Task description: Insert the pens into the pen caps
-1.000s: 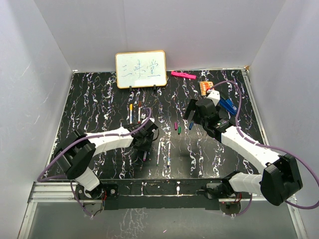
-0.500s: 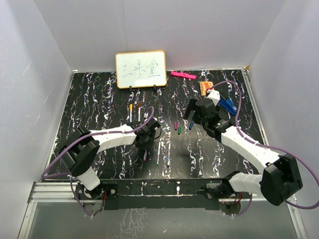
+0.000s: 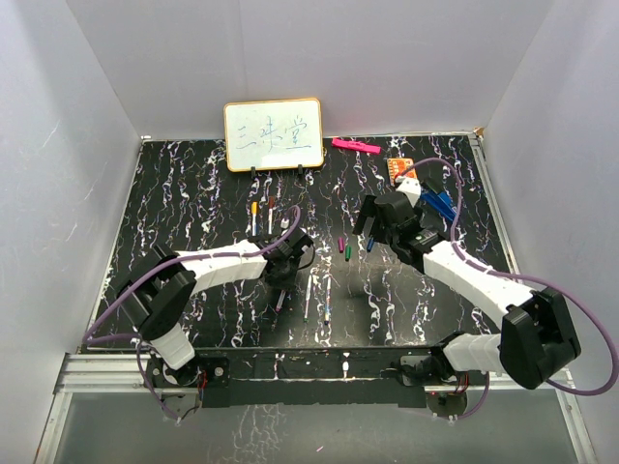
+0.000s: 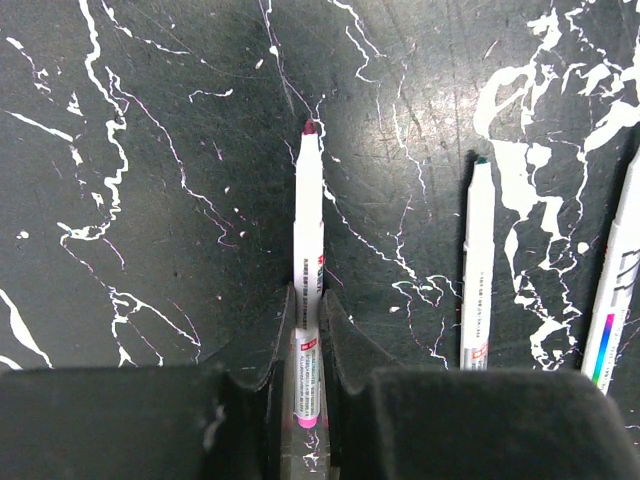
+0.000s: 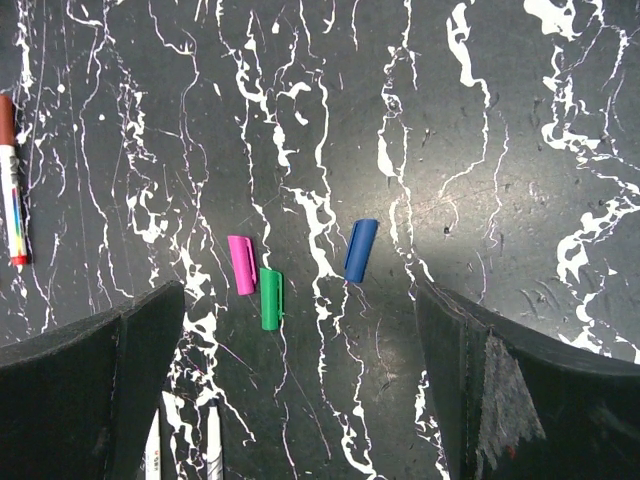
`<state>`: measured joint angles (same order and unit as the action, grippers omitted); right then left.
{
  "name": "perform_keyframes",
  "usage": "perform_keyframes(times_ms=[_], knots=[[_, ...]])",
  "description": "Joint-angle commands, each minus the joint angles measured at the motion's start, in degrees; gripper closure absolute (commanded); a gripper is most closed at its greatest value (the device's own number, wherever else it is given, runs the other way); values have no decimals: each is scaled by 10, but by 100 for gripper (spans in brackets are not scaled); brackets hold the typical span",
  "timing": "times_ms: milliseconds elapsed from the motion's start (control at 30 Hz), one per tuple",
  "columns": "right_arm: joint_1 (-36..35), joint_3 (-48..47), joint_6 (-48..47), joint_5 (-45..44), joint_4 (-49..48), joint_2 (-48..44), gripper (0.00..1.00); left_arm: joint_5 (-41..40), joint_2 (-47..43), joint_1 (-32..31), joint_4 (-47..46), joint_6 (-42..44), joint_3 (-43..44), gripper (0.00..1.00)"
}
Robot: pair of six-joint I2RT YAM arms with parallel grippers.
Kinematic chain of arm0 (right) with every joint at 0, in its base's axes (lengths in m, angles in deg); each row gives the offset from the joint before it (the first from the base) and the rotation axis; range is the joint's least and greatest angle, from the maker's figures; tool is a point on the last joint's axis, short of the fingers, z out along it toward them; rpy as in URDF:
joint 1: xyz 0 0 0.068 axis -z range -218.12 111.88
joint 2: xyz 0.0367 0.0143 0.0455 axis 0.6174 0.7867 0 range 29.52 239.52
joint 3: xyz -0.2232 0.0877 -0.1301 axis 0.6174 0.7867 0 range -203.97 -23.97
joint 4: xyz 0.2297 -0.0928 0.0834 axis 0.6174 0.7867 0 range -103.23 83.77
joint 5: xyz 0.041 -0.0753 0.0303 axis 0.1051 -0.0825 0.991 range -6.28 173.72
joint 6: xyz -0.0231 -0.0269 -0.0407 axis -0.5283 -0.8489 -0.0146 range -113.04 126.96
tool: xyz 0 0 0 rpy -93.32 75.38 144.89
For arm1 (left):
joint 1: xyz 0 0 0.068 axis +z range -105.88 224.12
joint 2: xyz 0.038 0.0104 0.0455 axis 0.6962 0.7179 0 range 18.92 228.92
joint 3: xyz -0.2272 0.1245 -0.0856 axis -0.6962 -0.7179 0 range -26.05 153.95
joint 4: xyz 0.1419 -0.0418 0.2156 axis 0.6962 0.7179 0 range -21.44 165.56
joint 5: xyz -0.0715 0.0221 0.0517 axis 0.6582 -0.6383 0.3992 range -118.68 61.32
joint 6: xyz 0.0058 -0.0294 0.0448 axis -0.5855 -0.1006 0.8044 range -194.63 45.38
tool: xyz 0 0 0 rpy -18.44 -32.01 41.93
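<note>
Jaws of left gripper (image 4: pixel 308 305) clamped on white pen (image 4: pixel 308 200); right gripper (image 5: pixel 298 310) jaws wide, over loose pen caps (image 5: pixel 270 299)

A black marbled surface (image 3: pixel 193 193) is carrying loose pens (image 3: pixel 308 295) and caps (image 3: pixel 347 251), a whiteboard (image 3: pixel 274 134) and pink marker (image 3: pixel 355 146) sitting near its back.

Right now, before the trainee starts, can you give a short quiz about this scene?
1. True or false: the left gripper is shut on a pen.
2. How many caps show in the right wrist view?
3. The right gripper is: A open, B shut on a cap, C shut on a pen.
Key: 1 true; 2 three; 3 A.
</note>
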<state>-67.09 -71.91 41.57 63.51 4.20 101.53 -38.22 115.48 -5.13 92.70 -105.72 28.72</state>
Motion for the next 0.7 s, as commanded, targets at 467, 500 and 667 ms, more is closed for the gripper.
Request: perform_keyframes(times_ms=[467,500,667], knots=[[-2,-127,-64,79,-7,141,29,34,-58,-2,7,-2,-64,100],[-3,-137,-67,85,-2,158,31,36,-67,-3,5,-2,-67,100],[-22,-186,-78,89,24,235,39,38,-97,-3,1,-10,-81,100]])
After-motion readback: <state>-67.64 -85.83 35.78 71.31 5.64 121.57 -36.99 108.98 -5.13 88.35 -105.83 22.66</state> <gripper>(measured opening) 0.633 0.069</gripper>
